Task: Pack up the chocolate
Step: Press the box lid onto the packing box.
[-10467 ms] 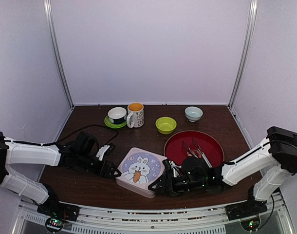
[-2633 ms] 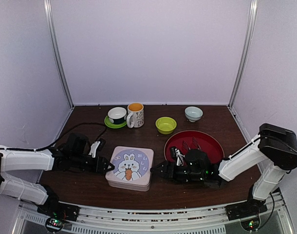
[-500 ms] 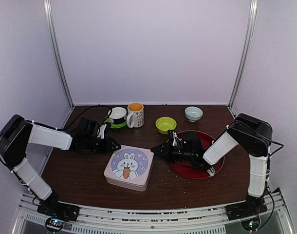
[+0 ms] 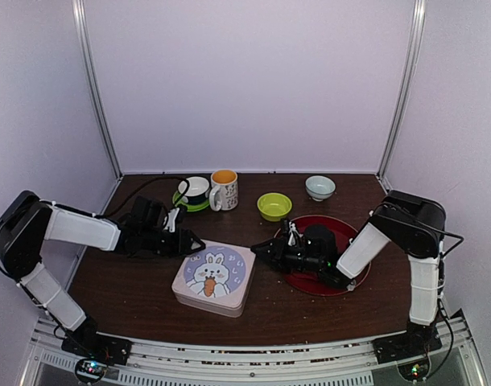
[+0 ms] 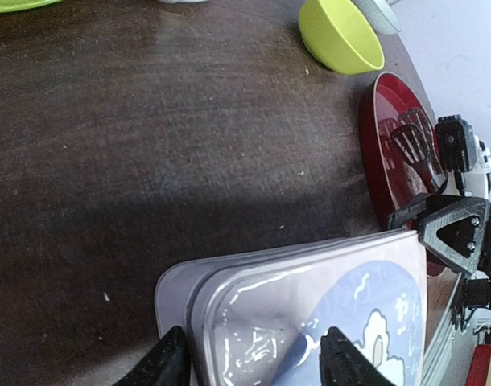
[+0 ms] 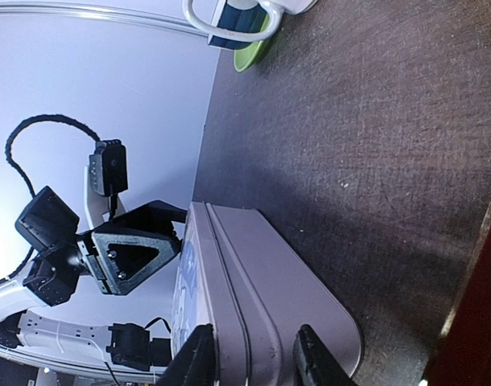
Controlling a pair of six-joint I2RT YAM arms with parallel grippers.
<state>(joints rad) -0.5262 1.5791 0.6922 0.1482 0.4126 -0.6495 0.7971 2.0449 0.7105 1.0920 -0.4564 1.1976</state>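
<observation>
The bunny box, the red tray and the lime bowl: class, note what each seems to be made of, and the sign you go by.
Bunny box: likely thin painted metal; glossy printed lid, rolled seam round the side. Red tray: lacquer or plastic, can't tell which; deep gloss, thin raised rim. Lime bowl: plastic or glazed ceramic; smooth, even colour, soft sheen.

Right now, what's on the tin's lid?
Tin lid: white bunny holding orange carrot. Top view shows best.
</observation>
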